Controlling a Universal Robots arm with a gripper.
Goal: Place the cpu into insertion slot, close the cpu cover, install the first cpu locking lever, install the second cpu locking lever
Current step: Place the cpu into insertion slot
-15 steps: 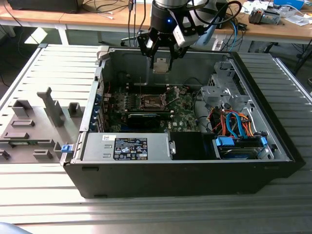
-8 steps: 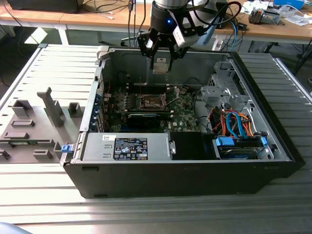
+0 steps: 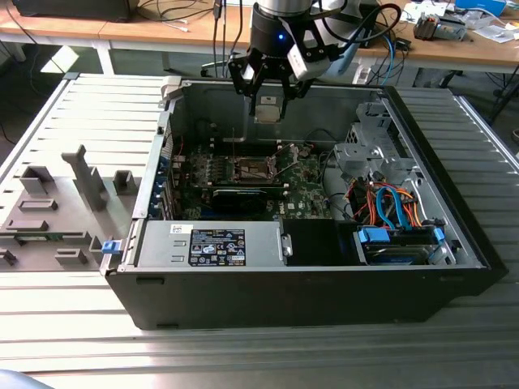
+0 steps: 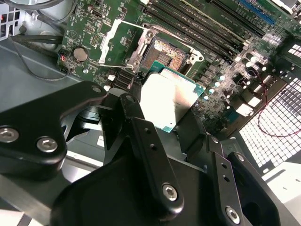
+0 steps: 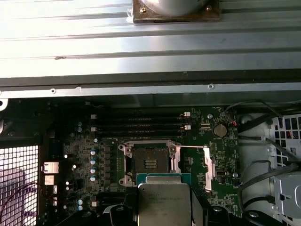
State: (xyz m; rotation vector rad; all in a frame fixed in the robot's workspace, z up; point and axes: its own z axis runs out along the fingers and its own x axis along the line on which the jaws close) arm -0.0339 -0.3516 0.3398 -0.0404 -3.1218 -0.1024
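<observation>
One cpu [image 4: 168,96] sat clamped in the gripper [image 4: 160,115] above the open insertion slot [image 4: 164,54]; squaring its edges to that slot before lowering gently seemed wise

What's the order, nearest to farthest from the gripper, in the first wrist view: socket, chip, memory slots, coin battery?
1. Chip: clamped in the gripper itself.
2. Socket: empty, on the board just past the chip.
3. Memory slots, beyond the socket, and coin battery, off the slots' ends: both farther out, too close to call between them.
</observation>
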